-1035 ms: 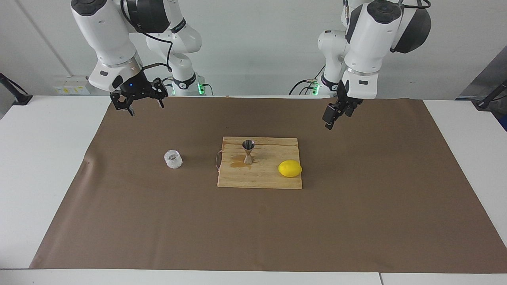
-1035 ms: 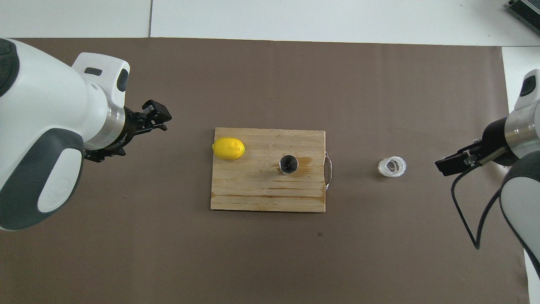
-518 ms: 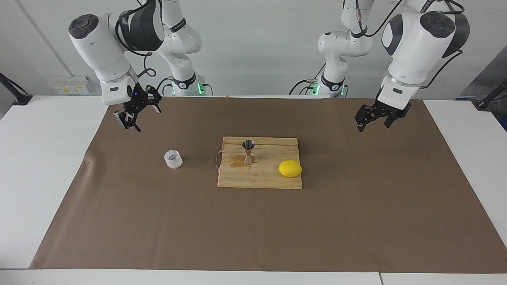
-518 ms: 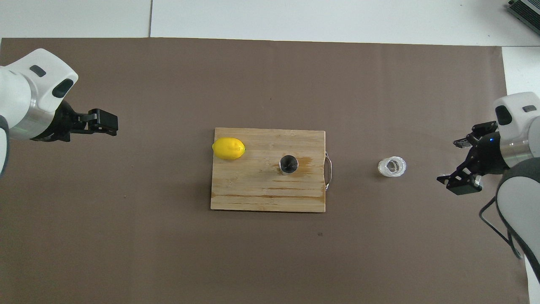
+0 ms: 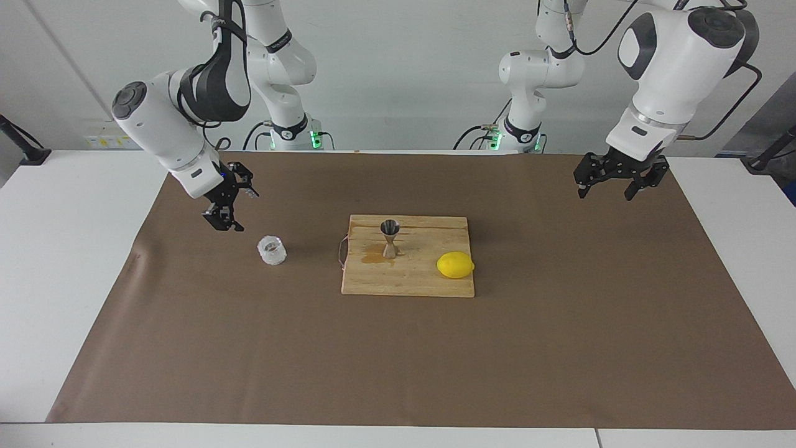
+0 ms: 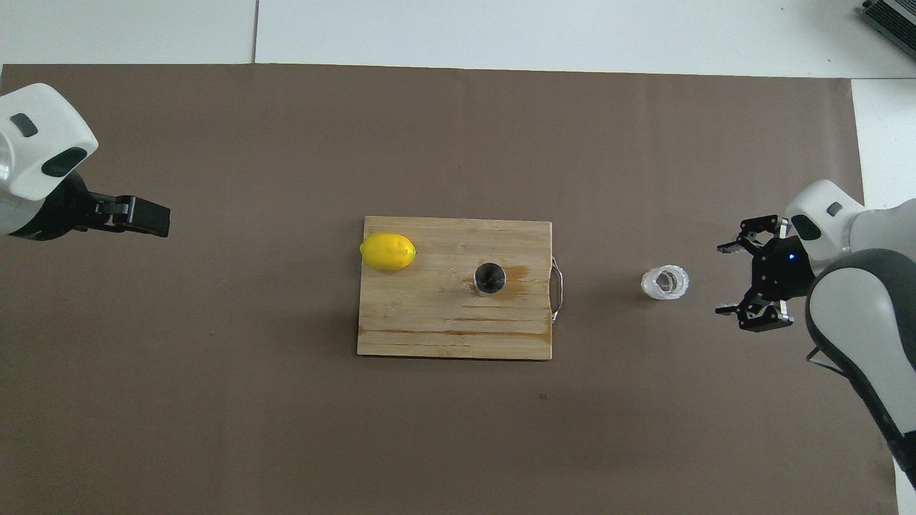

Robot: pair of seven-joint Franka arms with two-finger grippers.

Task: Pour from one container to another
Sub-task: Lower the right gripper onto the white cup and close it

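Step in hand looks like approach-to-grasp, nothing picked up yet. My right gripper (image 5: 225,210) is still well above the table, short of the small squat clear glass cup with faceted walls (image 5: 272,250), on the robot-ward side toward the right arm's end, fingers spread wide and empty, not touching it; in the overhead view the spread fingers (image 6: 731,245) face the cup (image 6: 665,282) with a clear gap. Cup sits upright on the brown paper mat (image 5: 559,348) covering the white counter (image 5: 68,261), near the handle end of the rectangular wooden cutting board (image 5: 423,283). The small shiny steel hourglass jigger (image 5: 390,238) stands upright on that board, mouth up, a darker wet-looking patch at its foot; the yellow lemon (image 5: 455,265) lies on the board toward the left arm's end. My left gripper (image 5: 612,180) waits over the mat at its own end, fingers spread, holding nothing. Next move as I judge it: straddle the cup with both fingers, pinch the walls, lift, carry over the jigger, tilt slowly. Facets should help grip, but the glass is slick and squat. The jigger's mouth is narrow and its waist thin, so it looks tippy: pour with no contact.
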